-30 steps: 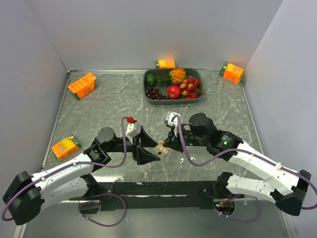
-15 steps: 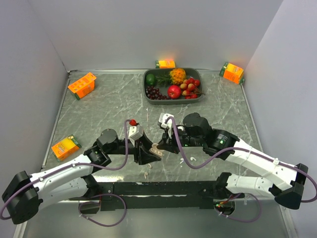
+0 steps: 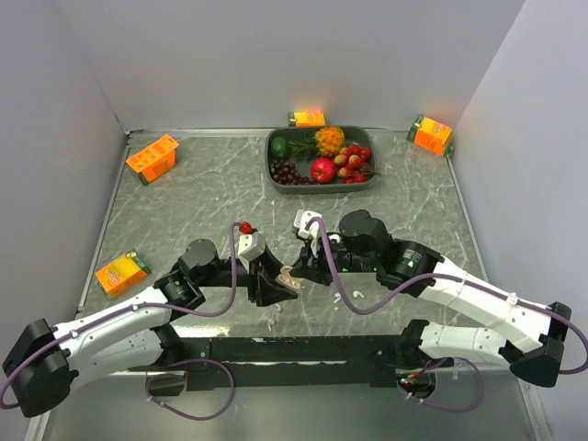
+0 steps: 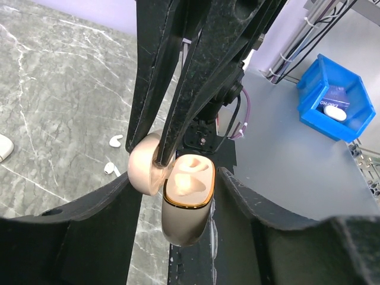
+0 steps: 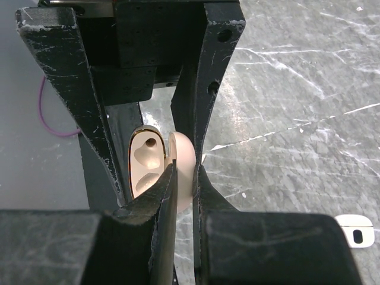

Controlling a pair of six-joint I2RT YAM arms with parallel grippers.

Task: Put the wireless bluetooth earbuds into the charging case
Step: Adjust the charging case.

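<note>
Left wrist: case within left tool

A: Entry one, the charging case. How did it look?
B: It was cream-beige plastic, smooth with a soft satin sheen, and had a thin gold-toned metallic band at the rim.
A: And the earbuds?
B: They were white plastic, glossy.
A: The left gripper's fingers?
B: Black plastic, matt, flecked with pale scuffs.
A: The table?
B: It showed a grey marble pattern, smooth and faintly reflective.
A: The juice cartons and the bin?
B: The cartons were printed orange card. The bin was blue plastic, slightly glossy.
</note>
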